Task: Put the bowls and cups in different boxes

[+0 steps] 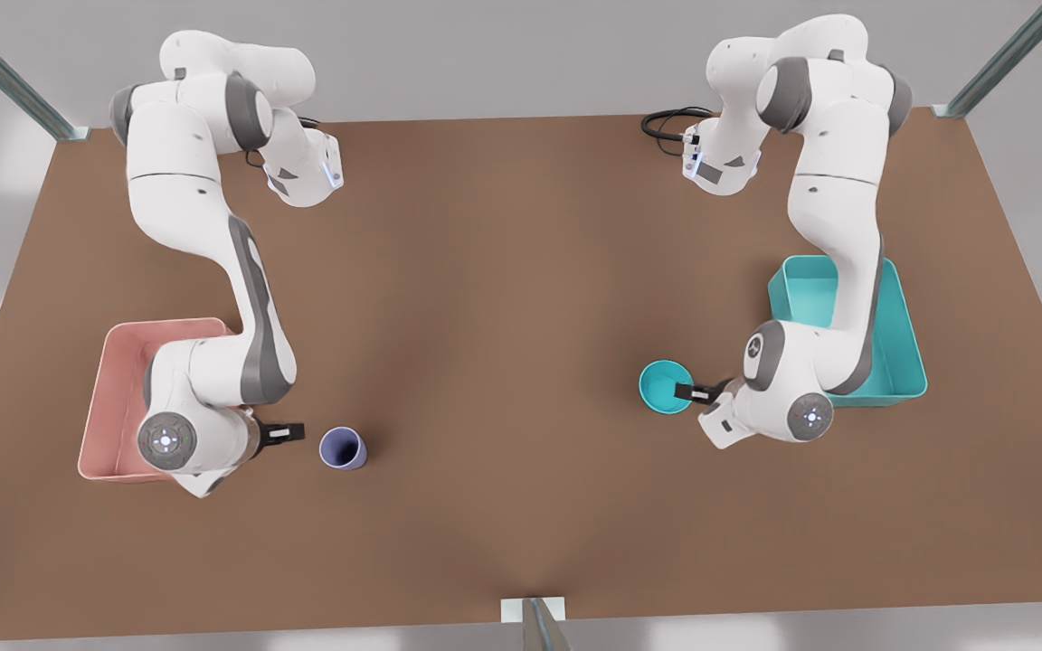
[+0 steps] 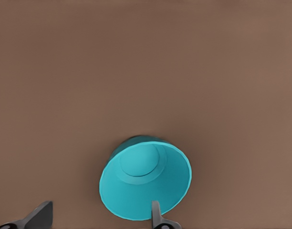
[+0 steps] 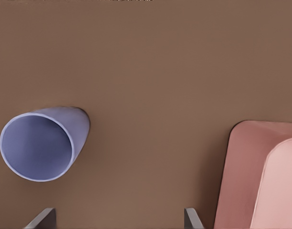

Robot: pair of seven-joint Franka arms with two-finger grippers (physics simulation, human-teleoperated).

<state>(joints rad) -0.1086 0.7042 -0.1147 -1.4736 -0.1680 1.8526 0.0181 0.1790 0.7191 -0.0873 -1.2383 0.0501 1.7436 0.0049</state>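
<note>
The teal bowl [image 1: 665,386] sits on the table [image 1: 503,362] at nine o'clock of the teal box [image 1: 892,362]; the left gripper [image 1: 700,392] hangs spread over its near rim, one finger [image 2: 157,214] inside, gripping nothing; a shallow pinch may flip it. The purple cup [image 1: 344,448] stands at three o'clock of the pink box [image 1: 109,398]; the right gripper [image 1: 290,432], spread and empty, could knock it over. No writing is readable.

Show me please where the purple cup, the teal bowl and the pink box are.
purple cup [image 1: 343,448], front view, on its inside just below the rim.
teal bowl [image 2: 145,183], left wrist view, on its inner wall.
pink box [image 1: 114,380], front view, on its inner side wall.
</note>
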